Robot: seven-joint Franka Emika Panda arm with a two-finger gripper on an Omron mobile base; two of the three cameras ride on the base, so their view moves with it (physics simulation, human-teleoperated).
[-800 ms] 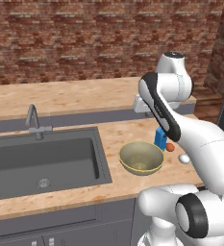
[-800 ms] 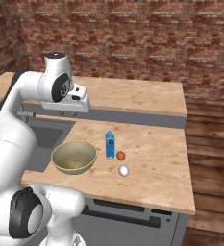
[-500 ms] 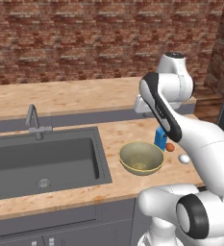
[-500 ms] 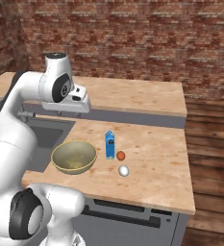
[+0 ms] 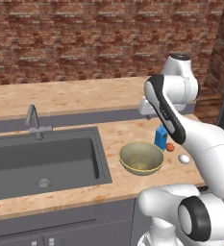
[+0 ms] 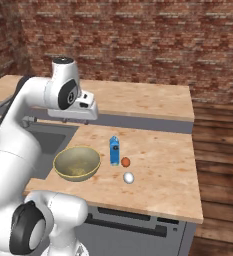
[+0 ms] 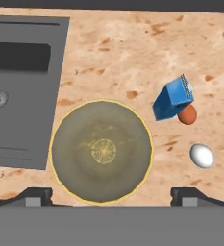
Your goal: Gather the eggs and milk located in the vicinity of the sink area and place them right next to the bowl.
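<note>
I see blue peaked milk upright by olive bowl, white egg nearby. Gripper fingers spread wide apart, holding nothing.

Below my end effector: mottled wood-look counter, matt grey sink (metal tap), smooth glossy egg, speckled matt bowl.

The wooden counter carries the bowl, milk, egg and an orange-brown egg.
</note>
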